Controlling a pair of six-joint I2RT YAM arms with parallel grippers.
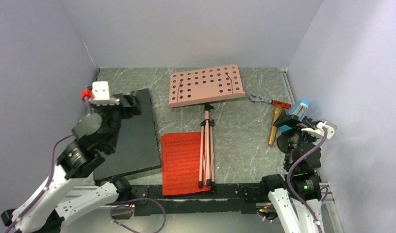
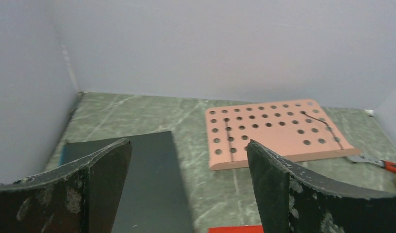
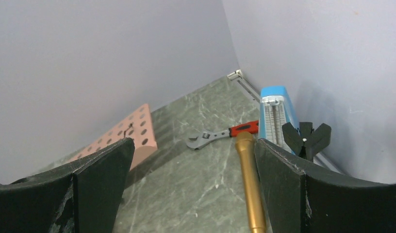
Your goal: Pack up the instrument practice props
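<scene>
Two grippers, neither holding anything: the left gripper (image 2: 187, 144) has its jaws spread wide above the dark slab (image 1: 138, 141) at the left of the top view. The right gripper (image 3: 193, 143) is equally spread at the lower right, looking along the table (image 1: 239, 136) toward the corner.

Nearest the arm bases, at bottom centre of the top view, the red sheet-music pages (image 1: 181, 162) lie flat. The tripod legs (image 1: 206, 155) of the pink music stand (image 1: 206, 86) lie folded together along their right edge, the feet resting on or just over the paper. Further up on the right, the gold microphone (image 3: 249, 184) lies on its side. It runs up the middle right of the right wrist view, just inside that gripper's right finger. Beyond its head stands the small blue metronome (image 3: 273, 119), upright against the wall, with a red-handled wrench (image 3: 220, 136) to its left. The stand's perforated desk lies face up at upper centre, furthest back.

All four props sit loose on the table, and no box or case shows in any view, so the packing looks barely begun. The step in hand seems to be choosing a prop to pick. The microphone is the likeliest, being close to the right gripper. That would call for lowering the jaws astride its slim barrel, crosswise to its length, and closing well clear of the metronome. The pages lie flush with the table, so they would probably need an edge lifted or slid first.
</scene>
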